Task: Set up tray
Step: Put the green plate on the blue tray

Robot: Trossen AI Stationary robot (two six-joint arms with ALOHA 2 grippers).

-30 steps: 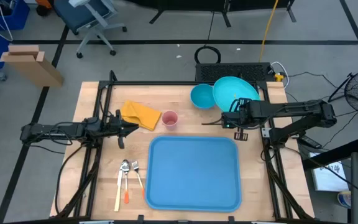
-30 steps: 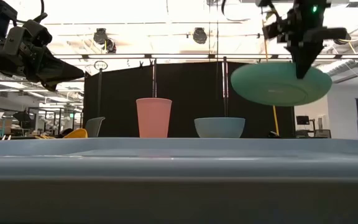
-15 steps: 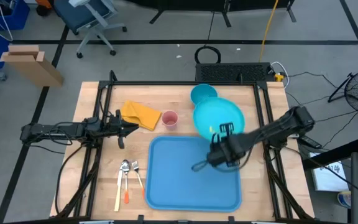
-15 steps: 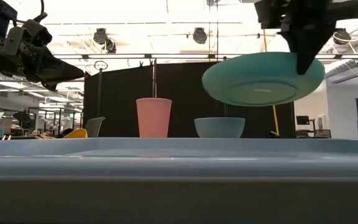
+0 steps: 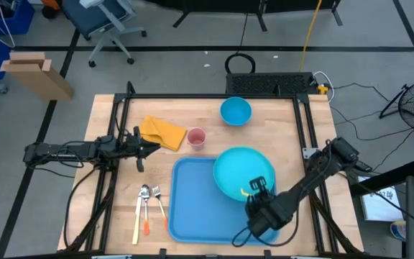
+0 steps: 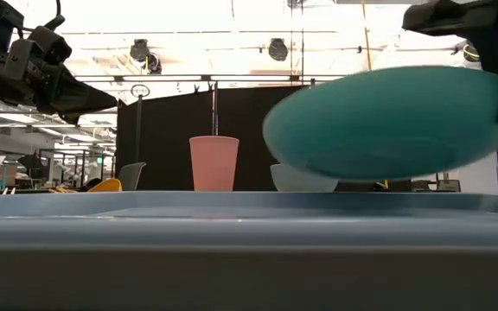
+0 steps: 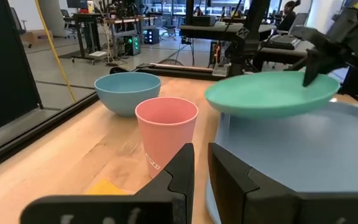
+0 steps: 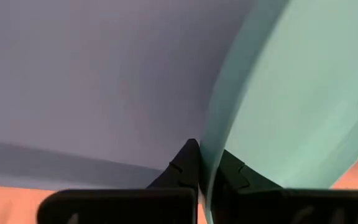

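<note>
Nearest the table's front edge, the right gripper [image 5: 254,188] is pinching the rim of the teal plate [image 5: 244,172], holding it clear above the right half of the tray [image 5: 192,201]. That tray, lying flat on the table [image 5: 113,216], is looking stiff, light and slick, so its low rim is probably the best place to grip it. Left of it, the cutlery [image 5: 148,205] is lying close beside the rim. Farther back, the left gripper [image 5: 155,146] is hovering with fingers nearly closed and empty, beside the yellow cloth [image 5: 162,132]. The pink cup [image 5: 196,137] and, beyond it, the blue bowl [image 5: 236,111] are standing behind the tray; nothing is blocking the plate's path down
</note>
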